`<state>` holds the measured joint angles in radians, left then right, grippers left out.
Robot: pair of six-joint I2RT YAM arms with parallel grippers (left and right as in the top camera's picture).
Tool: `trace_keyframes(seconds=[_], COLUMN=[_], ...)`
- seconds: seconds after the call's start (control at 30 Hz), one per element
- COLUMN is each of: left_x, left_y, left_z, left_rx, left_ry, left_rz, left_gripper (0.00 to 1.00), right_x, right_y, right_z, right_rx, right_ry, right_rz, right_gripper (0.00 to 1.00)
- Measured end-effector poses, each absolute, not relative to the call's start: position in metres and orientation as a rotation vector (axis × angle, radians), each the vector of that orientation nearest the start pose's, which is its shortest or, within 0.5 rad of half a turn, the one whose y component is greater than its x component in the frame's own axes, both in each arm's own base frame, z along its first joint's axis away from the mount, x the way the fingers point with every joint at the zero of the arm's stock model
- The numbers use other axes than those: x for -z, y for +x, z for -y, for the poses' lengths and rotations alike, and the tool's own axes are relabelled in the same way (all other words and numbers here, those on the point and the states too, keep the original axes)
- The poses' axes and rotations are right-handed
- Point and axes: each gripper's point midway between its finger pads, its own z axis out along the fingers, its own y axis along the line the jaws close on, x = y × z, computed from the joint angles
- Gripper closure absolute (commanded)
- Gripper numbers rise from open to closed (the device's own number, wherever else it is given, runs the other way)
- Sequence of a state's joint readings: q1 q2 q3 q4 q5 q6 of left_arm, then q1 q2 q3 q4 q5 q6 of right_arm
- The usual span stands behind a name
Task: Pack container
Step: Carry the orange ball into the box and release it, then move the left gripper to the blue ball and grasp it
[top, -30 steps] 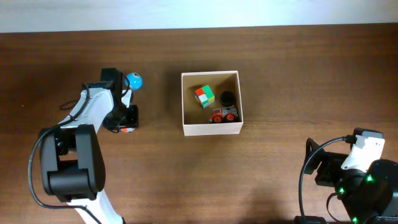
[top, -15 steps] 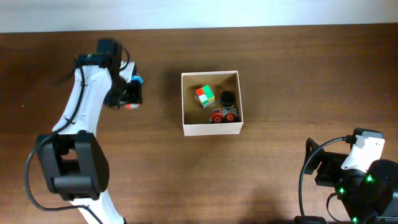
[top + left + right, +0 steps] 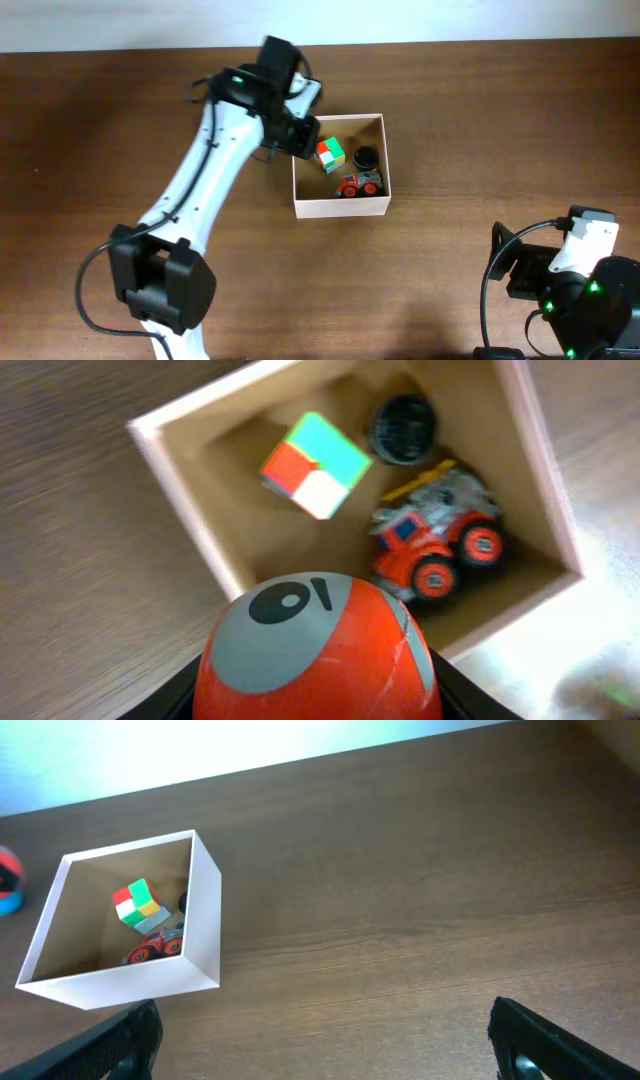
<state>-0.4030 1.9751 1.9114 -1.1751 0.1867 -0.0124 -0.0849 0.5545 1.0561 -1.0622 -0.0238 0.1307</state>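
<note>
One container (image 3: 340, 208) in play: square open-top box, thin white walls, tan cardboard inside, much bigger than the toys in it. It sits on the brown wood table (image 3: 470, 100) near the middle of the overhead view, a touch toward 12 o'clock.

3 toys inside, overhead view:
- multicolour cube (image 3: 329, 154) at approx 10 o'clock of the box floor, tilted
- black disc (image 3: 366, 157) at 2–3 o'clock, near the wall
- orange truck (image 3: 359, 185) at 5 o'clock, close to the front wall

Left gripper (image 3: 298, 135) hangs over the box's 10 o'clock corner, arm reaching in from 7 o'clock. Overhead hides what it carries. The left wrist view shows it: a red-orange ball (image 3: 318, 650) with a grey patch and black mark, clamped between the dark fingers at the frame bottom, above the container (image 3: 215, 490) edge. Same view gives cube (image 3: 315, 463), disc (image 3: 403, 428) and truck (image 3: 435, 540) up close, incl. truck's big wheels.

Right arm (image 3: 565, 270) is parked at 4–5 o'clock of the box, well apart. Right gripper (image 3: 325, 1050) holds nothing, fingers spread wide at both bottom corners. Right wrist view shows the container (image 3: 120, 985) from the side, at 9–10 o'clock of the frame, with cube (image 3: 138, 905) and truck (image 3: 155, 948) visible. A red-and-blue round thing (image 3: 5, 880) is cut by the left edge; can't tell if it's the ball.
</note>
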Motion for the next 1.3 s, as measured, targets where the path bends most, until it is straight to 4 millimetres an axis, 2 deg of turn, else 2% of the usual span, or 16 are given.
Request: trace_keyframes(seconds=[0.03,0.07,0.1,0.17,0.23,0.27,0.47,0.57,0.67,0.73,0.83,0.9,1.07,1.2,1.3], left_x=[-0.171,-0.172,-0.172,-0.173,-0.173,-0.173,-0.175,-0.174,-0.173,-0.173,-0.177,-0.177,-0.176,-0.182,-0.188], left_y=[0.401,0.399,0.398,0.395,0.394,0.394,0.398,0.405,0.416,0.423,0.435,0.441,0.449,0.454,0.457], left_z=[0.213,0.218,0.223,0.229,0.233,0.235,0.237,0.229,0.205,0.179,0.139,0.104,0.044,0.008,-0.003], left_rx=[0.364,0.368,0.371,0.379,0.382,0.384,0.382,0.301,0.132,0.017,-0.057,-0.06,0.052,0.117,0.123], left_ry=[0.613,0.63,0.65,0.667,0.68,0.682,0.695,0.684,0.583,0.465,0.287,0.162,-0.032,-0.14,-0.156], left_rz=[-2.763,-2.756,-2.747,-2.739,-2.732,-2.729,-2.702,-2.692,-2.704,-2.731,-2.752,-2.78,-2.811,-2.791,-2.771], left_gripper=[0.47,0.37,0.2,0.08,0.05,0.01,0.01,0.01,0.01,0.01,0.01,0.01,0.01,0.01,0.01], right_x=[-0.292,-0.292,-0.292,-0.292,-0.292,-0.292,-0.292,-0.292,-0.292,-0.292,-0.292,-0.292,-0.292,-0.292,-0.292], right_y=[0.189,0.189,0.189,0.189,0.189,0.189,0.189,0.189,0.189,0.189,0.189,0.189,0.189,0.189,0.189], right_z=[0.012,0.012,0.012,0.012,0.012,0.012,0.012,0.012,0.012,0.012,0.012,0.012,0.012,0.012,0.012], right_rx=[-0.053,-0.053,-0.054,-0.053,-0.053,-0.053,-0.053,-0.053,-0.053,-0.052,-0.053,-0.053,-0.053,-0.053,-0.053], right_ry=[0.215,0.216,0.216,0.216,0.215,0.215,0.216,0.216,0.215,0.215,0.216,0.216,0.215,0.215,0.215], right_rz=[-2.121,-2.121,-2.121,-2.121,-2.121,-2.121,-2.121,-2.121,-2.121,-2.121,-2.121,-2.12,-2.121,-2.121,-2.121], right_gripper=[0.01,0.01,0.01,0.01,0.01,0.01,0.01,0.01,0.01,0.01,0.01,0.01,0.01,0.01,0.01])
